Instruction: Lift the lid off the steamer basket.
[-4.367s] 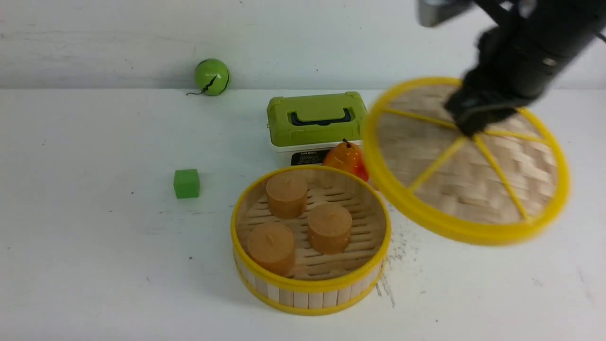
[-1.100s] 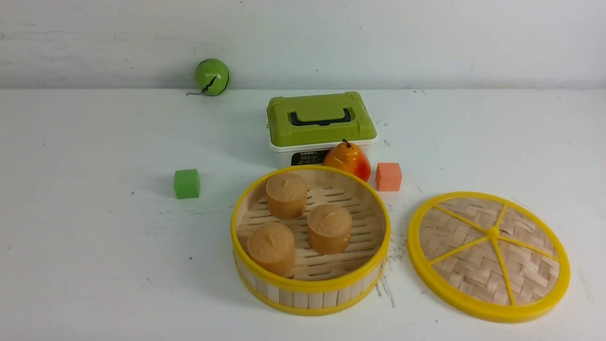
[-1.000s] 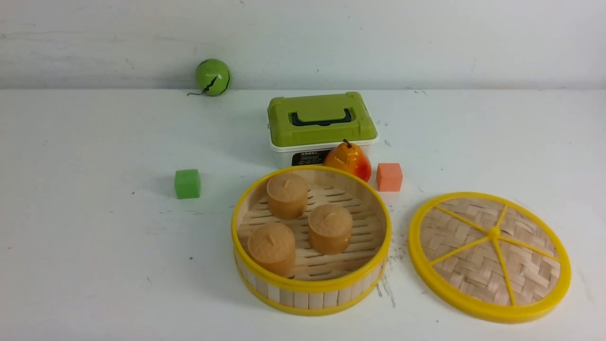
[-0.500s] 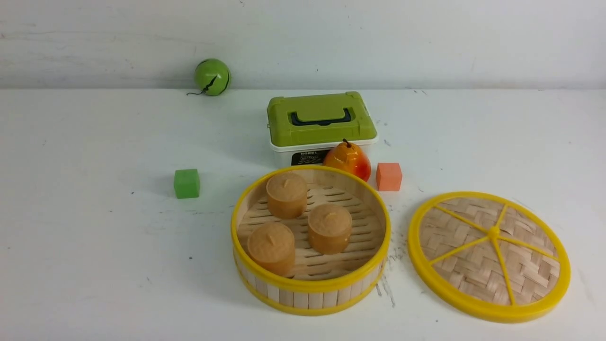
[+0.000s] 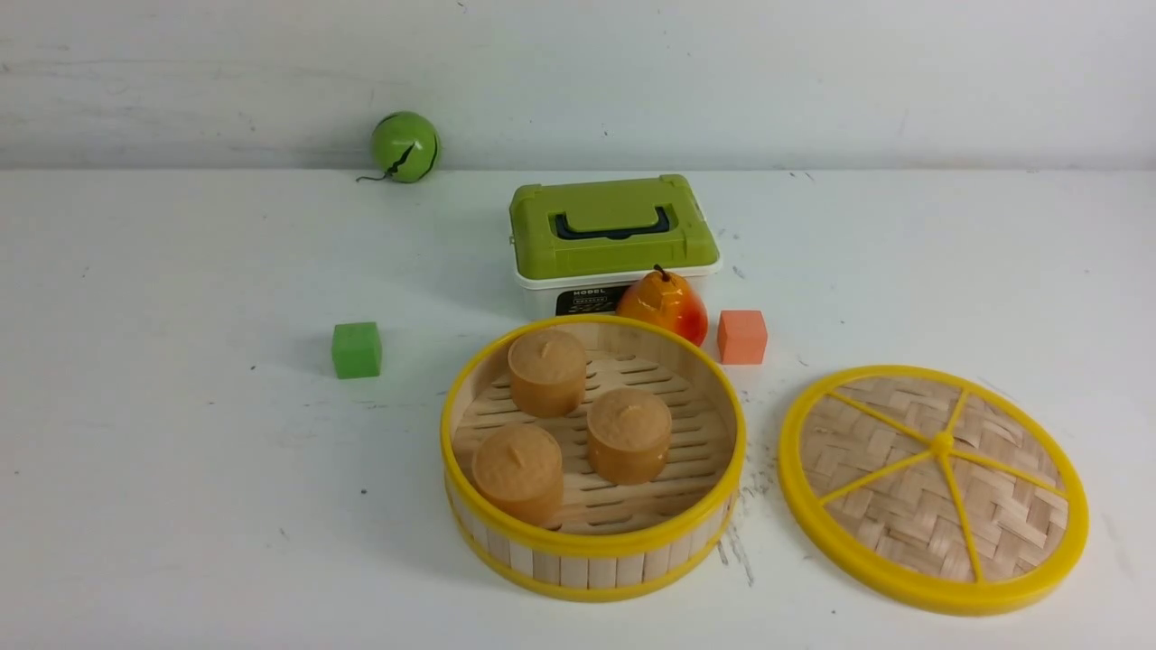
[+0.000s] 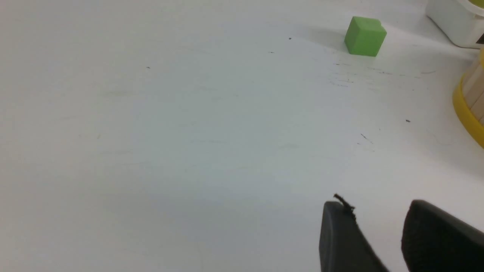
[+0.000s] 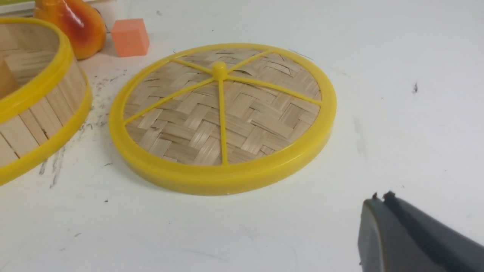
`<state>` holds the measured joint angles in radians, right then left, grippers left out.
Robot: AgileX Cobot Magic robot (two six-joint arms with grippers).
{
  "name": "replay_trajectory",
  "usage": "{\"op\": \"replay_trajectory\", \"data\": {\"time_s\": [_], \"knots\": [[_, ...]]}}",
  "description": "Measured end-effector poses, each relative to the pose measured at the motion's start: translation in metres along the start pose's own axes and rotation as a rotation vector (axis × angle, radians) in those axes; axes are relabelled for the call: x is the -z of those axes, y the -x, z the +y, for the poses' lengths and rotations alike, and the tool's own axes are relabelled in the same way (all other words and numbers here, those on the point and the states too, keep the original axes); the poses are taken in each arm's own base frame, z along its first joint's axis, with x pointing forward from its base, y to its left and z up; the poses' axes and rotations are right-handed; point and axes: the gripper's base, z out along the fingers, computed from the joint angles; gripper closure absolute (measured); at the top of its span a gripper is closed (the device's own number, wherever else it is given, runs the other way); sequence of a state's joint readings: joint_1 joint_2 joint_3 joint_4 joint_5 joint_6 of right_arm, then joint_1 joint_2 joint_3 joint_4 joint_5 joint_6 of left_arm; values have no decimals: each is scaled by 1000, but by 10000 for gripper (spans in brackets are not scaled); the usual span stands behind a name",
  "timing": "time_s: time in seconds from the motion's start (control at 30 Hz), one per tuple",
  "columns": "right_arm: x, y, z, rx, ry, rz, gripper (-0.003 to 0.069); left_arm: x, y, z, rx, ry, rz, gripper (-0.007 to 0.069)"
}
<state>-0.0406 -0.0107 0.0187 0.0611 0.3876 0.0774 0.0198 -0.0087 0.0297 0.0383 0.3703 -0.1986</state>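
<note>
Front view first: the lid (image 5: 933, 488) is lying flat on the table (image 5: 181, 506), just to the right of the steamer basket (image 5: 591, 551) with a sliver of bare table between them. A few seconds back my right arm was carrying it in the air over that side; since then the arm has dropped out of this camera and the lid hasn't budged in the last second. The basket is wide open, three brown cakes (image 5: 546, 371) sitting on the slats. Behind it are the pear (image 5: 666, 305), the orange cube (image 5: 741, 337) and the green-lidded box (image 5: 612, 236). Green cube (image 5: 356, 349) off to the left, green ball (image 5: 404, 146) by the wall. Neither arm shows here.

Left wrist view: mostly bare table, with the green cube far off and a bit of the basket's yellow rim at the edge. The left gripper (image 6: 378, 230) hangs just over the table with its two fingers (image 6: 338, 236) parted by a clear narrow gap, nothing between them (it doesn't look like it has any part in this).

Right wrist view: the lid sits rim-down and level, hub up, basket wall beside it. The right gripper (image 7: 382, 200) is near the lid but off it, fingers pressed together, holding nothing.

So I'd call this done: lid off, parked, released. All that's left is keeping both arms away from it.
</note>
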Motion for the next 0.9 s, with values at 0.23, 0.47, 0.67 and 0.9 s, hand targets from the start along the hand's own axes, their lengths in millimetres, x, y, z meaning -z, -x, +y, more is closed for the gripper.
{"op": "replay_trajectory", "data": {"time_s": [0.23, 0.47, 0.67, 0.9], "knots": [[0, 0, 0, -6, 2, 0, 662, 0, 0, 0, 0, 0, 0, 385], [0, 0, 0, -6, 2, 0, 657, 0, 0, 0, 0, 0, 0, 385], [0, 0, 0, -6, 2, 0, 650, 0, 0, 0, 0, 0, 0, 385], [0, 0, 0, -6, 2, 0, 641, 0, 0, 0, 0, 0, 0, 385]]}}
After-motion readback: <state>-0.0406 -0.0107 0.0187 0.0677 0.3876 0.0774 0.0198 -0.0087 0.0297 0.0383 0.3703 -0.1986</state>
